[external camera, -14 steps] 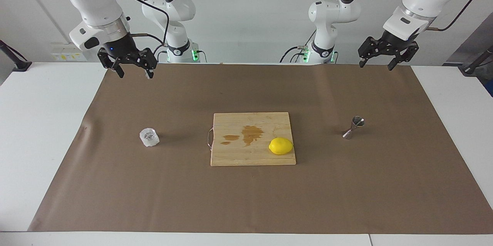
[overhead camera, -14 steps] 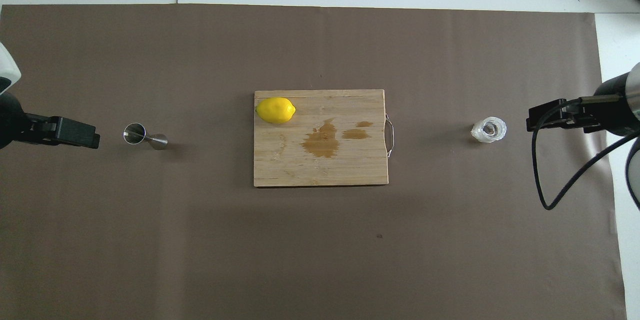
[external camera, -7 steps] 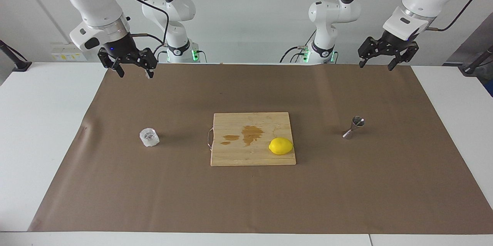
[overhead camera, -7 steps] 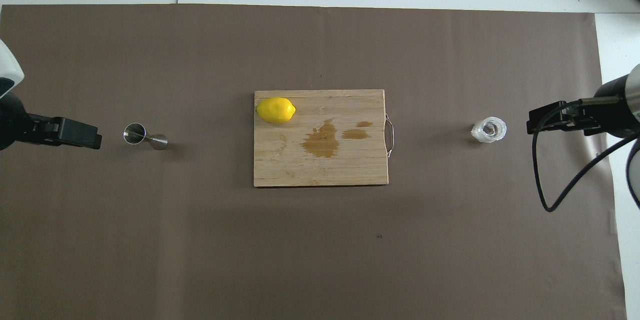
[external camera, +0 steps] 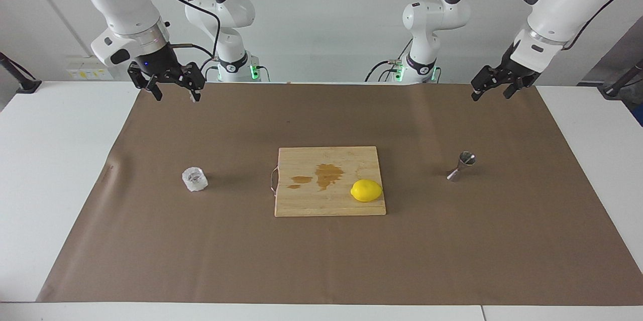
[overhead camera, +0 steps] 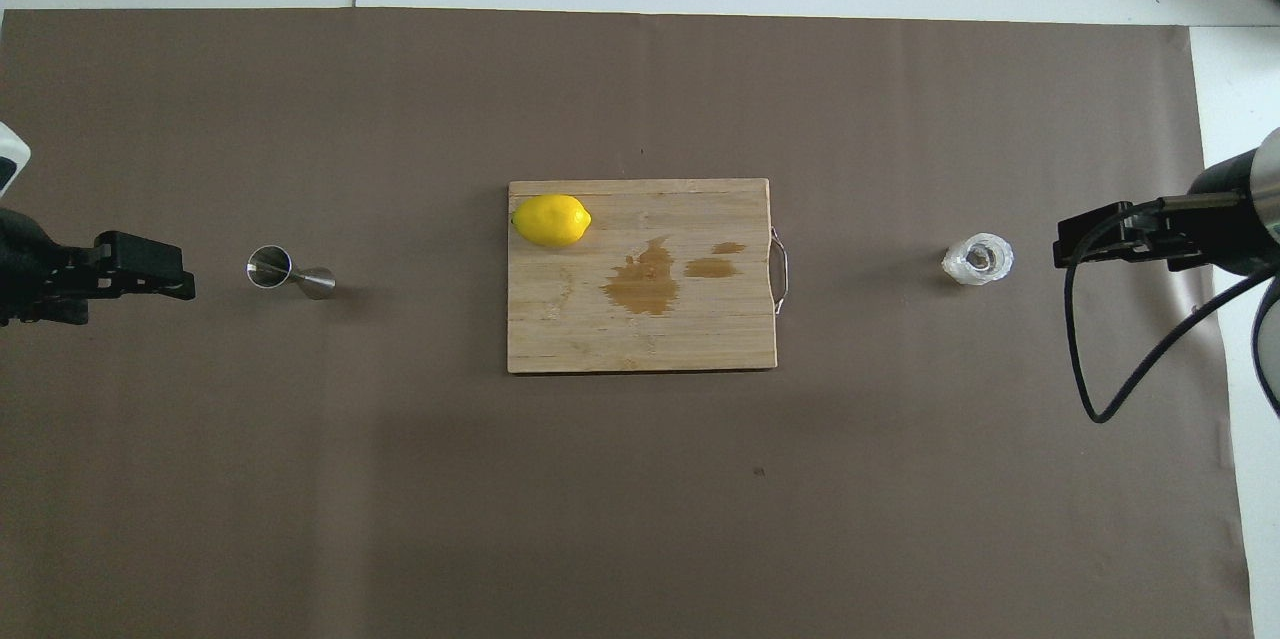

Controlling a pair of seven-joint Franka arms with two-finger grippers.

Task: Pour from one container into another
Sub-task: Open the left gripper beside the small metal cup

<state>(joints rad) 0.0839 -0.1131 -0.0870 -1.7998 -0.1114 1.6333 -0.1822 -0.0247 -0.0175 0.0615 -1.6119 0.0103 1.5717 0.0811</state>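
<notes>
Facing view: right gripper (external camera: 172, 91) and left gripper (external camera: 495, 89) hang raised, jaws spread wide, empty. Faceted glass (external camera: 195, 179) and steel jigger (external camera: 461, 166) stand on brown paper (external camera: 321, 260), flanking the cutting board (external camera: 329, 200).

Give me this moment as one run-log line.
phase: pre-grasp | left gripper: open, raised over paper | right gripper: open, raised, waiting | glass tumbler: untouched | jigger: untouched

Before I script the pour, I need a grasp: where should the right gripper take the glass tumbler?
Grip the glass tumbler across its faceted side wall, coming level from the right arm's end. It stands upright and squat with its mouth open upward, so a side hold keeps the rim clear for tipping.
</notes>
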